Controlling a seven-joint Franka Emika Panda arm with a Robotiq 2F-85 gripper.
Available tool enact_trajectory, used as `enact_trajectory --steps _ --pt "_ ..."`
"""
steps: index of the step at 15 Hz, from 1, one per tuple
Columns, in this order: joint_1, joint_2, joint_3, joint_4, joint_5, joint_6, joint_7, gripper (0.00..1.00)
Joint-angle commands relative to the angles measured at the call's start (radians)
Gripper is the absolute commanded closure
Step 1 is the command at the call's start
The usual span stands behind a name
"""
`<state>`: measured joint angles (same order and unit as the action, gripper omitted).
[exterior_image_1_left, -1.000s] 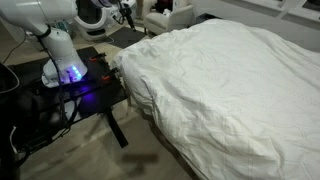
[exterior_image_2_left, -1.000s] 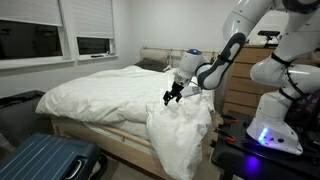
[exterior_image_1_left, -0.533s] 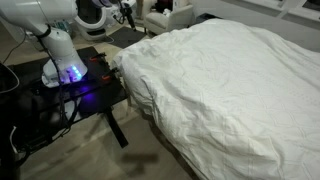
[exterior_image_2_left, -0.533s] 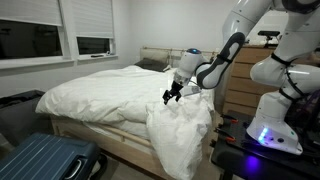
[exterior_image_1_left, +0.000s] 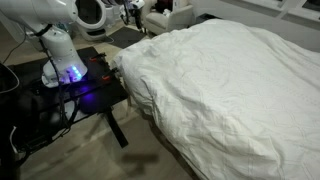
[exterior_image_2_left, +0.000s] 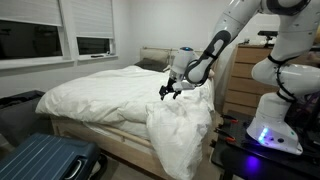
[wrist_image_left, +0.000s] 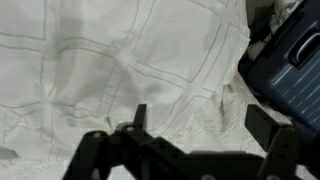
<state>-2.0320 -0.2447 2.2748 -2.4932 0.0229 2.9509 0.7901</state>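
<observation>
A white quilted duvet (exterior_image_1_left: 220, 80) covers the bed, and one corner hangs over the bed's edge (exterior_image_2_left: 180, 130). In both exterior views my gripper (exterior_image_2_left: 167, 90) hovers just above the duvet near that hanging corner, close to the robot's side of the bed. It sits at the top of an exterior view (exterior_image_1_left: 130, 12), partly cut off. In the wrist view my gripper (wrist_image_left: 200, 125) is open over the stitched duvet (wrist_image_left: 120, 60). Its two dark fingers (wrist_image_left: 140, 115) stand wide apart with nothing between them.
A blue hard-shell suitcase (exterior_image_2_left: 45, 160) stands on the floor beside the bed and shows in the wrist view (wrist_image_left: 290, 55). The robot base with a blue light (exterior_image_1_left: 70, 72) sits on a black stand. A wooden dresser (exterior_image_2_left: 235, 80) and headboard (exterior_image_2_left: 150, 57) stand behind.
The arm has shifted slightly, carrying the gripper a little sideways at the same height. The jaws stay open and the duvet has not moved.
</observation>
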Motion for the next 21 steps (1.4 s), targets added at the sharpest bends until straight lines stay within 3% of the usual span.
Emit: enact_trajectory --steps 1,4,5,6,12,17,18,19,21 --pt "-0.246 -0.088 0.246 0.105 0.200 -0.057 -0.168 0.00" --pt "-0.420 -0.207 0.413 0.216 0.334 -0.059 -0.287 0.00" --pt "-0.339 -0.246 0.335 0.247 0.430 -0.081 -0.360 0.00" --pt "-0.369 -0.288 0.355 0.285 0.447 -0.085 -0.377 0.00" --pt "-0.383 -0.496 0.336 0.482 0.703 -0.132 -0.592 0.00" --pt "-0.422 -0.599 0.333 0.593 0.769 -0.209 -0.624 0.01" --pt "-0.428 -0.610 0.328 0.605 0.778 -0.229 -0.624 0.26" --pt "-0.433 -0.618 0.324 0.618 0.790 -0.245 -0.622 0.26" --pt "-0.436 -0.629 0.312 0.638 0.815 -0.277 -0.620 0.39"
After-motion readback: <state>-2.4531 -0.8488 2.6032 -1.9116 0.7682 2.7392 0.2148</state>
